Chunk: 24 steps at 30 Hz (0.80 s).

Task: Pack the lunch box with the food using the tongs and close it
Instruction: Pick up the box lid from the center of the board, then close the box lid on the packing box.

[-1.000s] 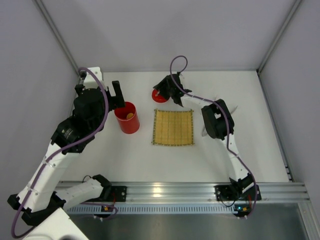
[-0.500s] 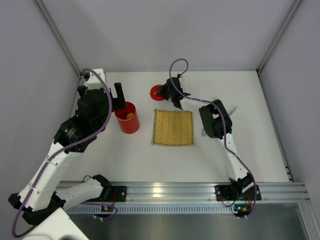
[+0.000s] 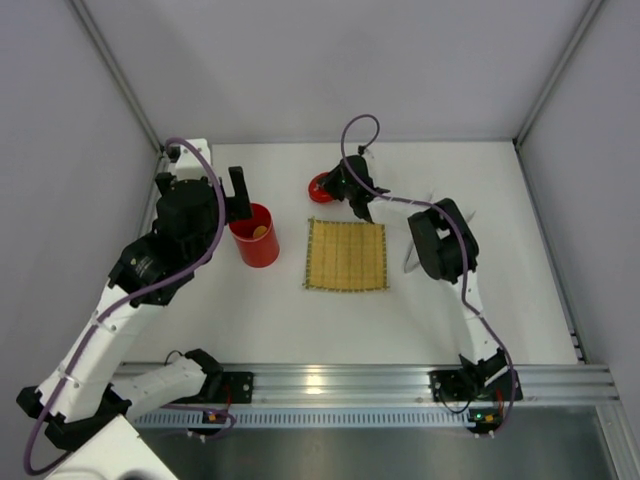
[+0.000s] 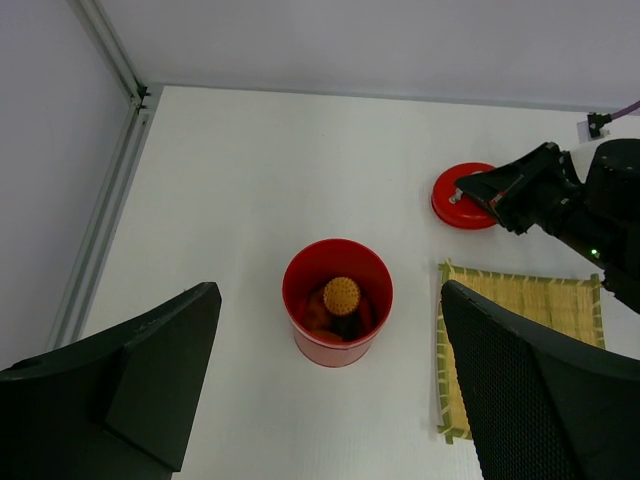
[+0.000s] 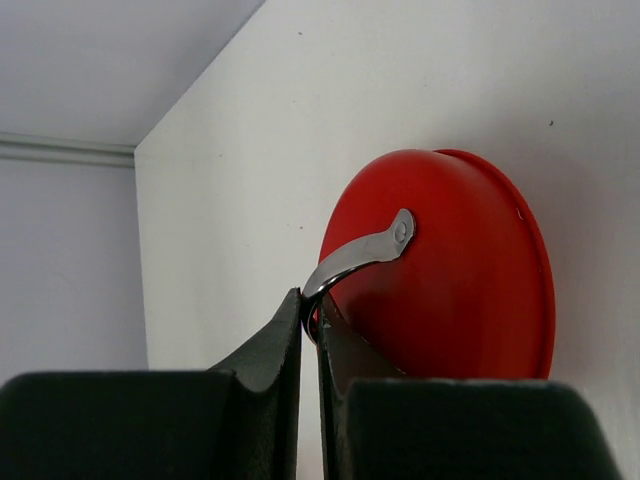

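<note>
Your worktop (image 3: pixel 300 310) carries the square bamboo mat (image 3: pixel 346 255) at its middle. Left of the mat, the red lunch box (image 4: pixel 337 345) stands upright and uncovered, with your left tool (image 4: pixel 328 292) spread wide above it. The red lid (image 5: pixel 460 290) is near the back, just beyond the mat's far left corner, and your right tool (image 5: pixel 310 320) is clamped on its metal handle (image 5: pixel 365 250). Inside the box you see food (image 4: pixel 341 296), a round orange slice on top.

1 lunch box (image 4: pixel 337 335), 1 lid (image 4: pixel 448 208), 1 bamboo mat (image 3: pixel 346 255). Inside the box: 1 orange slice (image 4: pixel 341 295) showing, other food pieces too hidden to count.
</note>
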Each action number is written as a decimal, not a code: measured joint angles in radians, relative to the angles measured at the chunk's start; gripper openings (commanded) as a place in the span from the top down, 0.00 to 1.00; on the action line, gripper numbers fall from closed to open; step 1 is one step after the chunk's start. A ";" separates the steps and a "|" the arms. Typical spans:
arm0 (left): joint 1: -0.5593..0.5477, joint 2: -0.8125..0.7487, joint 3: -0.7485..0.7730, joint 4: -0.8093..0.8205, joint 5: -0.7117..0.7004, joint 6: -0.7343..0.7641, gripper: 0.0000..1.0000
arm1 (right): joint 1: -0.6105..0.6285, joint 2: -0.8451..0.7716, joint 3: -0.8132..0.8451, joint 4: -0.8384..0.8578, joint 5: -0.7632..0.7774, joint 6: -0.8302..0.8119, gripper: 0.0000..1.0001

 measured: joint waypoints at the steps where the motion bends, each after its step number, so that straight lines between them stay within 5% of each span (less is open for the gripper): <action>1: 0.000 -0.001 0.000 0.001 -0.003 0.000 0.04 | 0.000 -0.022 -0.013 -0.006 -0.001 -0.013 1.00; 16: 0.000 -0.018 0.000 0.010 -0.024 0.000 0.04 | 0.000 -0.427 -0.125 -0.050 -0.179 -0.088 1.00; 24: 0.000 -0.020 0.002 0.015 -0.023 -0.001 0.04 | 0.055 -0.477 -0.165 -0.013 -0.337 -0.022 1.00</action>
